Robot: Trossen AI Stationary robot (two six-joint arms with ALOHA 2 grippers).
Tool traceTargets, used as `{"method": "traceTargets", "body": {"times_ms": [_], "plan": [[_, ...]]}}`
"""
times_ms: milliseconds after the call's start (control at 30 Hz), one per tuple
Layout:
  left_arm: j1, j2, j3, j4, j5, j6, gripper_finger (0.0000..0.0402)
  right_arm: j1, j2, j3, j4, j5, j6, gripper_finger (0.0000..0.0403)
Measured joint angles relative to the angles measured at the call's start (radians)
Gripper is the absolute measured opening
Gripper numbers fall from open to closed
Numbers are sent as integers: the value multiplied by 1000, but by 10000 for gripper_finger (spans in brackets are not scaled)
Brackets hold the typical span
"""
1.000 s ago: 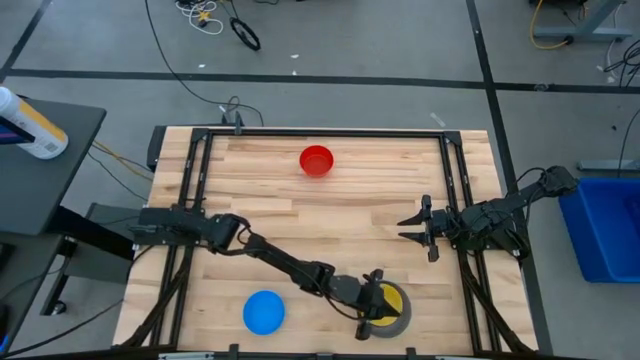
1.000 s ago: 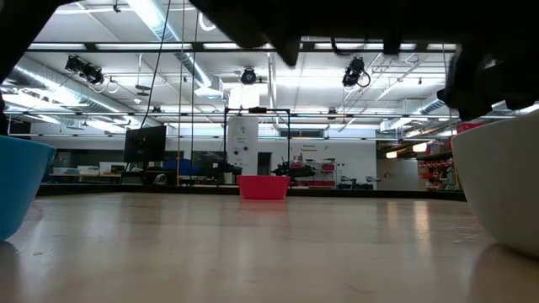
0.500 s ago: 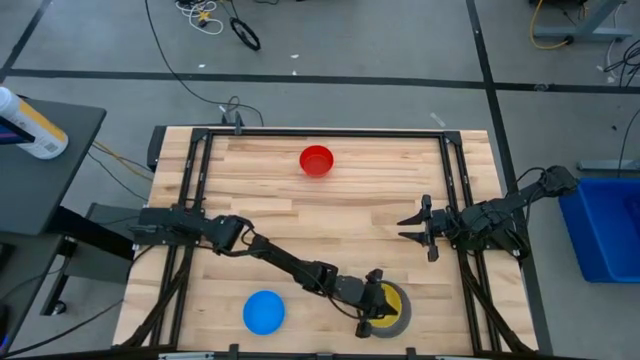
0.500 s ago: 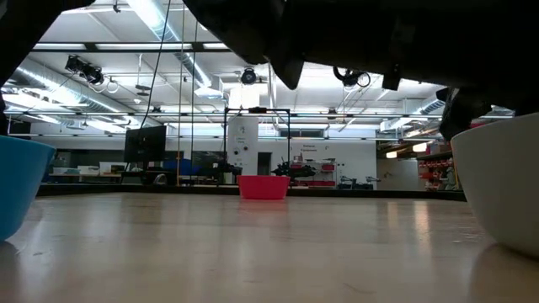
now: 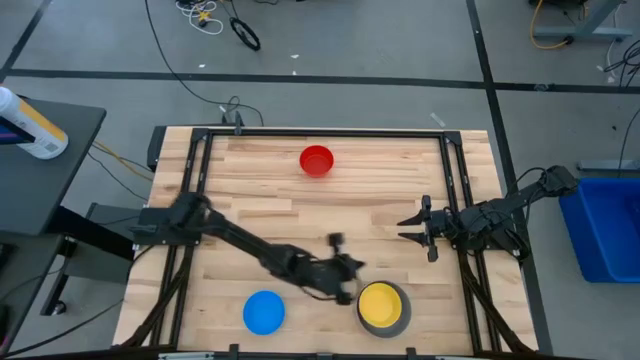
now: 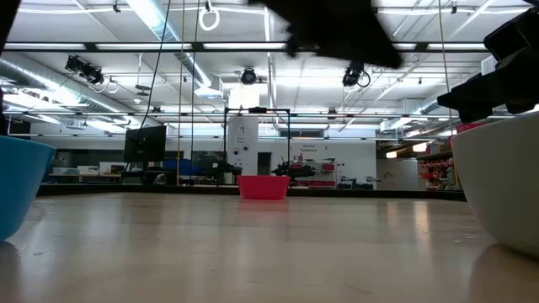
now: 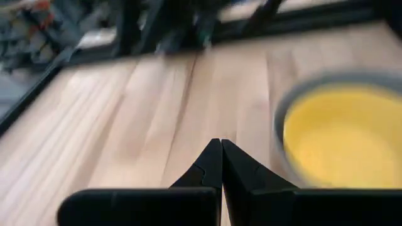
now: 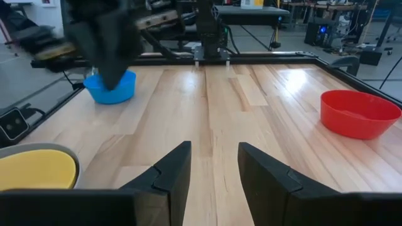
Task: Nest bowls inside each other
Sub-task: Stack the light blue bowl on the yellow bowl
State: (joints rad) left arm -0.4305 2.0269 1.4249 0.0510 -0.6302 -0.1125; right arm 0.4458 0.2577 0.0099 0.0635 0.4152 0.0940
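Observation:
A yellow bowl (image 5: 381, 301) sits nested in a pale grey bowl (image 5: 400, 322) near the table's front edge, right of centre; the left wrist view shows the yellow bowl (image 7: 336, 138) too. My left gripper (image 5: 347, 268) hangs shut just left of that stack, clear of it, holding nothing. A blue bowl (image 5: 264, 312) stands on the table at the front left. A red bowl (image 5: 316, 160) stands near the far edge. My right gripper (image 5: 412, 228) waits open at the table's right side.
Black frame rails (image 5: 196, 180) run along the table's left, right and far edges. Bare wood (image 5: 330, 215) lies between the red bowl and the front bowls. A blue bin (image 5: 605, 225) stands on the floor off the right side.
My left gripper has risen from over the yellow bowl and drawn back toward the table's left and far side, tipping up from pointing down to nearer level. It has stayed shut. The yellow bowl stays in the grey one.

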Motion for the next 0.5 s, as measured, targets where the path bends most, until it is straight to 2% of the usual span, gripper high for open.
{"method": "traceTargets", "body": {"times_ms": [133,233,333,500], "plan": [[-66,-193,-242,-42,-72,-174,1,0,0,0,0,0,-2,142],[-129,-315,-358,-53,-89,-308,1,0,0,0,0,0,-4,141],[-195,-345,-394,-150,-84,-433,1,0,0,0,0,0,-4,142],[-275,-339,-365,-450,-34,-704,1,0,0,0,1,0,-4,146]]}}
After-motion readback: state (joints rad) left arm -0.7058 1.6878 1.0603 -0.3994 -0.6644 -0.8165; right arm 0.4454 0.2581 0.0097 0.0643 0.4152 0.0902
